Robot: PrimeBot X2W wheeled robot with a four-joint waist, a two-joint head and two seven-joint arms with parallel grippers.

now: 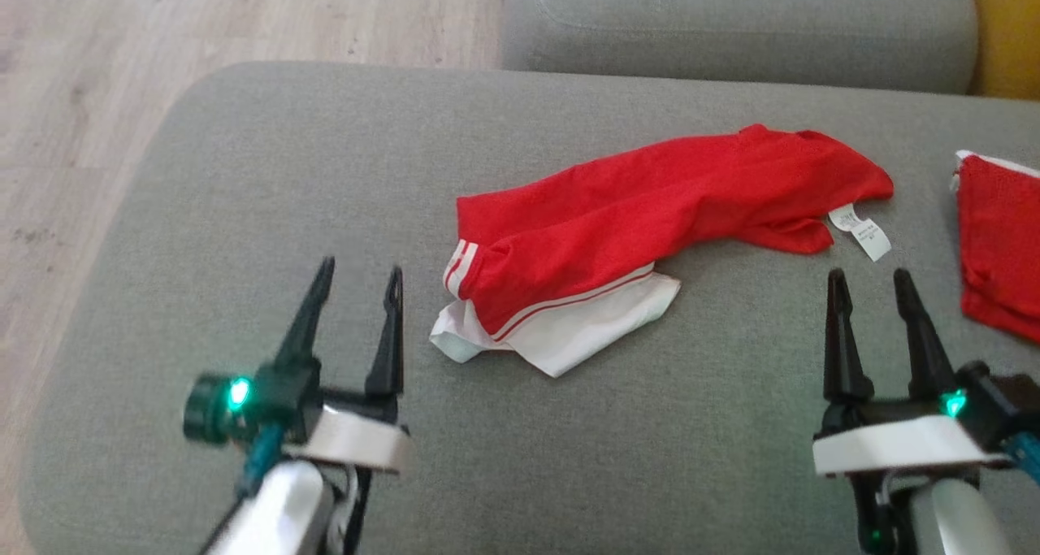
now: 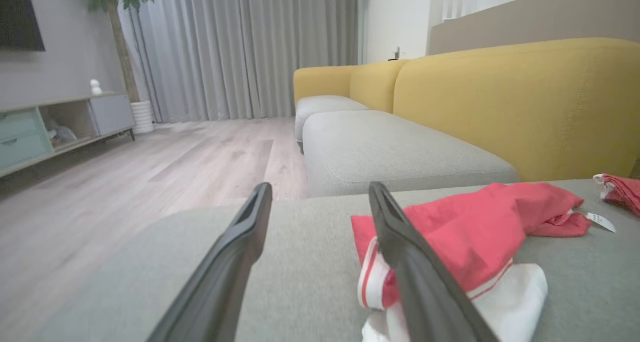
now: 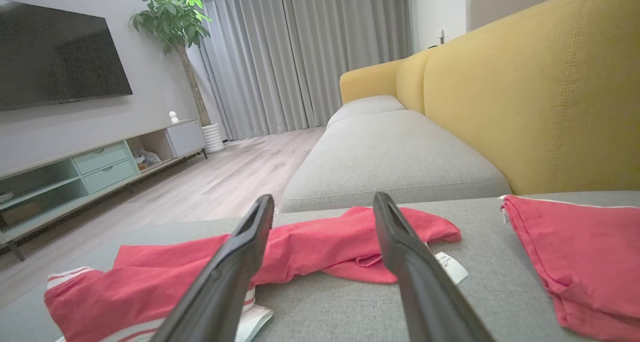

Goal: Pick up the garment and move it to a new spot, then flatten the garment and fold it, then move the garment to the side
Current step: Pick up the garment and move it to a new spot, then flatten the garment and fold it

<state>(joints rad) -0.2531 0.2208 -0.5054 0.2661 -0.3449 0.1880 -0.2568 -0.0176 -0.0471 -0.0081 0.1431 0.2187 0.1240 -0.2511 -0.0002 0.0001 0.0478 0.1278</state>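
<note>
**Item 1. Garment** (image 1: 650,214) (image 2: 475,232) (image 3: 310,247): red cloth with white striped trim and a white panel at one end. It lies crumpled in a long slanting heap near the middle of the grey seat cushion (image 1: 244,214). The white end is toward the robot's left and nearer the robot, and the red end runs away to the right. A white label (image 1: 861,230) (image 3: 450,267) sticks out at the far right end and lies flat on the cushion.

**Item 2. Second red cloth** (image 1: 999,246) (image 3: 575,252): white-edged, on the same cushion at the right margin of the head view. It lies apart from the garment.

**Item 3. Left jaws:** spread wide and empty. The dark fingers (image 1: 390,336) point across the cushion just to the left of the garment's white end. In the left wrist view one finger overlaps the striped trim; contact cannot be told.

**Item 4. Right jaws:** spread wide and empty. The fingers (image 1: 841,336) point toward the label and stand between the garment and the second red cloth.

**Item 5. Surroundings:**
- a further grey cushion (image 1: 731,27) beyond the first
- a yellow backrest (image 3: 550,96)
- a pale wooden floor (image 1: 81,92) to the left
- grey curtains (image 3: 300,56)
- a potted plant (image 3: 172,16)
- a dark television (image 3: 55,56) above a low cabinet (image 3: 100,161)
</note>
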